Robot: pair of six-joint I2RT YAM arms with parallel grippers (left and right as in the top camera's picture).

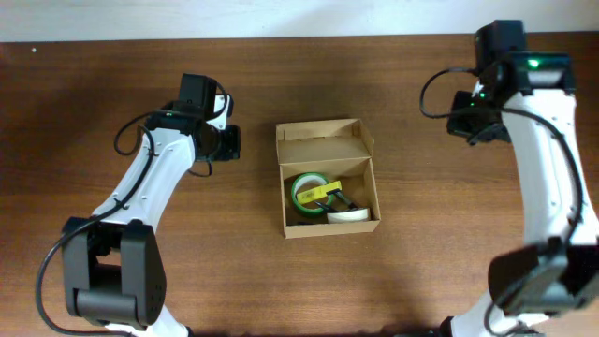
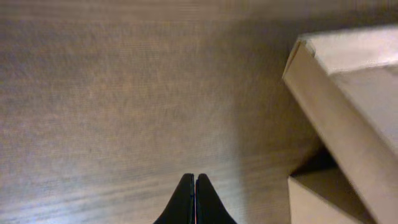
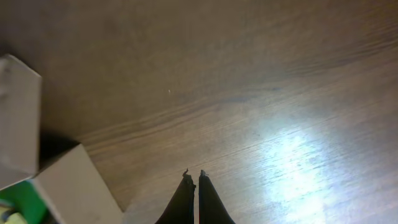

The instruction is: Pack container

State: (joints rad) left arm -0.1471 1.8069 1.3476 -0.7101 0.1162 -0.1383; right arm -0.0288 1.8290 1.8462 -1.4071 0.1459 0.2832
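Left gripper (image 2: 194, 179), right gripper (image 3: 193, 175) — both pressed together — flank the container (image 1: 323, 140) holding tape rolls (image 1: 303, 193).

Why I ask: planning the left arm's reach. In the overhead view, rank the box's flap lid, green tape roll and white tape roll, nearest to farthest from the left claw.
From the left claw:
1. flap lid, at the box's far end.
2. green tape roll, inside, left part.
3. white tape roll, inside, right front corner.
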